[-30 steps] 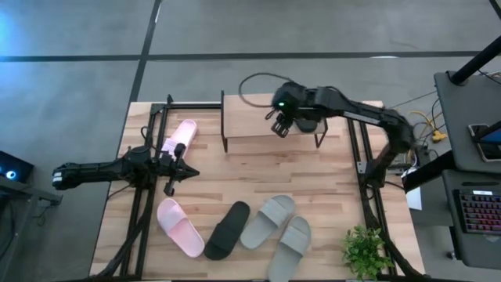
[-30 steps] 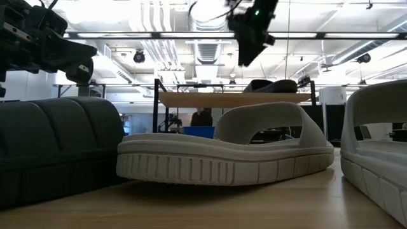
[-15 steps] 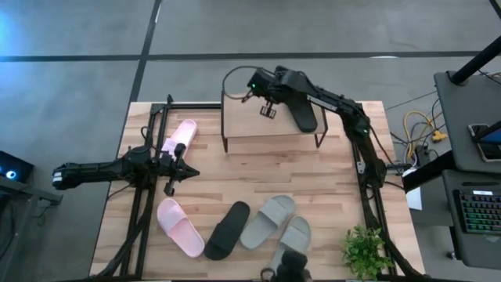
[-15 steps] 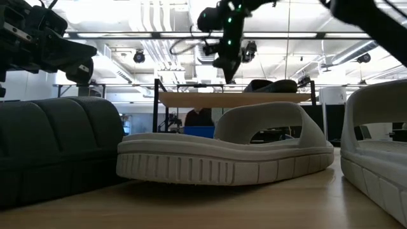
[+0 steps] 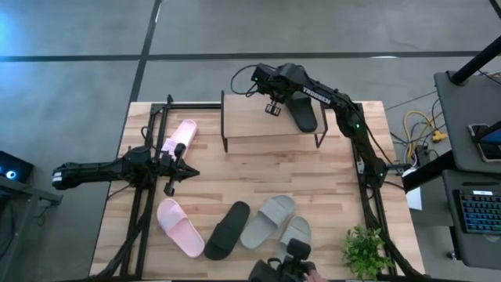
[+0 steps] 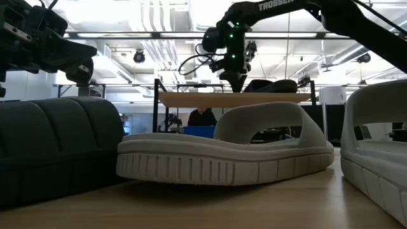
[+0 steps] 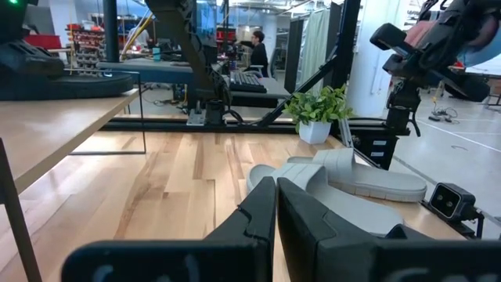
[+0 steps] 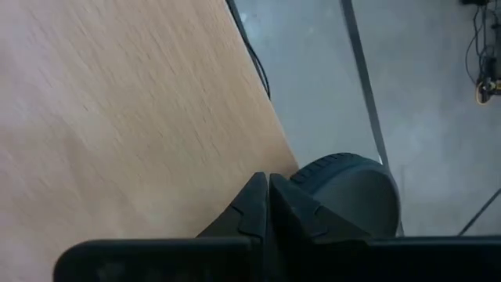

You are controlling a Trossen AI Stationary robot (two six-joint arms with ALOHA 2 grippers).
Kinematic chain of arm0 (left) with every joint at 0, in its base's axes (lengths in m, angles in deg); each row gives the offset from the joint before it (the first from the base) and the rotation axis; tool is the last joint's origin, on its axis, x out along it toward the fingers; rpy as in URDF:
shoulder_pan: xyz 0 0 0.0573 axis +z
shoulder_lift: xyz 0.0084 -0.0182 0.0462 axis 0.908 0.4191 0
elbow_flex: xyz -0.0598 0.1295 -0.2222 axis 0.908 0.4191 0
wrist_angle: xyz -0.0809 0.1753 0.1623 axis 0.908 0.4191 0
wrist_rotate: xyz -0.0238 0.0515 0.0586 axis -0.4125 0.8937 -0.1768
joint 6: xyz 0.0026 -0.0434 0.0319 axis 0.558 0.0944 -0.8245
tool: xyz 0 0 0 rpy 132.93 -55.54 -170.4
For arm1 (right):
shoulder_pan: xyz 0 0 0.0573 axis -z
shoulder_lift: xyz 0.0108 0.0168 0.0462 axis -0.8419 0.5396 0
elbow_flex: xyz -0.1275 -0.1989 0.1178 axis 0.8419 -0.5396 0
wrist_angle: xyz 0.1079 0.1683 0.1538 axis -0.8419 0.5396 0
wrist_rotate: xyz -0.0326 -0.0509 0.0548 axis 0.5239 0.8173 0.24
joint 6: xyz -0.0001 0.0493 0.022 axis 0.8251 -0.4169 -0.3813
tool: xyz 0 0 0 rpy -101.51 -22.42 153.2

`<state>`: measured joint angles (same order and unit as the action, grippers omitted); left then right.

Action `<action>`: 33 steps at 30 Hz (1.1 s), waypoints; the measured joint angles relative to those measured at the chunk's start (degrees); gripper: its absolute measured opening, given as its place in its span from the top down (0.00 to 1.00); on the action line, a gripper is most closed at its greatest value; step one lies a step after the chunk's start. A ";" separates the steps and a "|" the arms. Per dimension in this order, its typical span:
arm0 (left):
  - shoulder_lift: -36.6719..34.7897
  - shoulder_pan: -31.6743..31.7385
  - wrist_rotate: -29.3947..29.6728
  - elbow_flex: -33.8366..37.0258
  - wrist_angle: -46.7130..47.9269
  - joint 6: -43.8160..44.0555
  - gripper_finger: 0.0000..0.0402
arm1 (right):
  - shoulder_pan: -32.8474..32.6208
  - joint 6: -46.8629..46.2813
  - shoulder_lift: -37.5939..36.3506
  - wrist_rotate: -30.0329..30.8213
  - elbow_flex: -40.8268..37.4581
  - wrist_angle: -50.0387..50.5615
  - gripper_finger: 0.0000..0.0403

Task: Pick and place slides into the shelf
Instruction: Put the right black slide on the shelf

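Pressing together with nothing between them, your right gripper (image 5: 272,107) hangs over the shelf (image 5: 250,125), just beside the black slide (image 5: 304,114) already lying on its board, likely tidying placement. Your left gripper (image 5: 174,174) waits clenched over the worktop (image 5: 313,172); 5 slides (image 5: 258,223) remain there. Only your right wrist view shows the heel overhanging the board's edge.

Overhead, tabletop-level, two wrist views

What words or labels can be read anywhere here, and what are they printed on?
"TROSSEN": white letters on the right arm, cut off at the low view's top edge.
The same white lettering on that arm from above: too small to read.
The slides and the shelf: no text visible.
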<state>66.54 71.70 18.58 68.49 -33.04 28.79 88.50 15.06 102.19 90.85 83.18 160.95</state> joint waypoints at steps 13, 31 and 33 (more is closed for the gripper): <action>0.00 0.00 -0.01 0.00 0.00 0.00 1.00 | 2.74 -6.72 -0.59 0.04 -0.61 9.22 0.98; 0.00 -0.01 0.00 0.00 0.01 -0.01 1.00 | -0.19 -4.12 -2.16 -5.59 -0.63 9.16 0.98; 0.00 -0.01 0.00 0.00 0.00 0.01 1.00 | -0.40 -4.24 -2.32 -5.73 -0.81 9.09 0.98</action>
<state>66.54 71.68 18.58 68.49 -33.03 28.79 88.10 10.82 99.87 85.12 82.37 170.04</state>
